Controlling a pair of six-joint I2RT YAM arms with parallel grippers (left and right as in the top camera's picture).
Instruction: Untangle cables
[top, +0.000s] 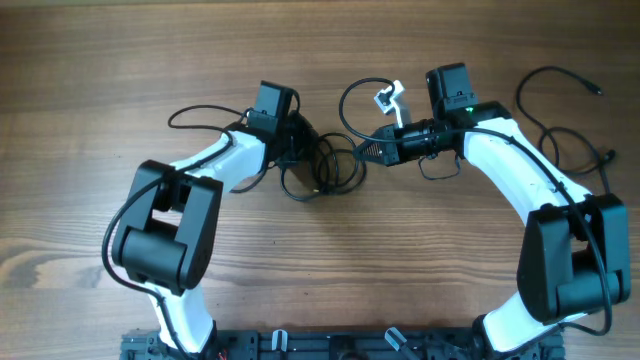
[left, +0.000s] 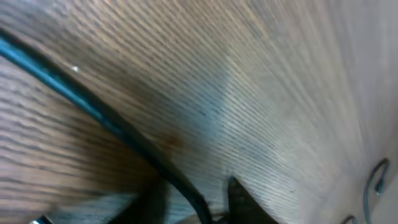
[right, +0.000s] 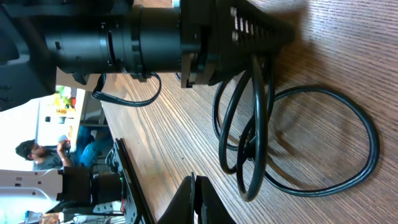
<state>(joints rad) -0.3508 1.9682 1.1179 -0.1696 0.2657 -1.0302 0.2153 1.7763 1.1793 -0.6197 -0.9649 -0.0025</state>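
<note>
The cables (top: 325, 175) lie as a small bundle of black loops at the table's middle. My left gripper (top: 305, 140) sits at the bundle's upper left. In the left wrist view, a blurred black strand (left: 93, 106) runs down between its fingers (left: 199, 208), which are still closing on it. In the right wrist view, the loops (right: 249, 137) rise into the left gripper (right: 261, 31). My right gripper (top: 362, 151) points left at the bundle's right edge. Its fingers (right: 194, 199) are shut with nothing between them, a little short of the loops.
The right arm's own camera cable (top: 390, 97) loops up behind the right gripper. A separate loose black cable (top: 560, 110) lies at the far right by the right arm. Another thin strand (top: 195, 112) arcs left of the left gripper.
</note>
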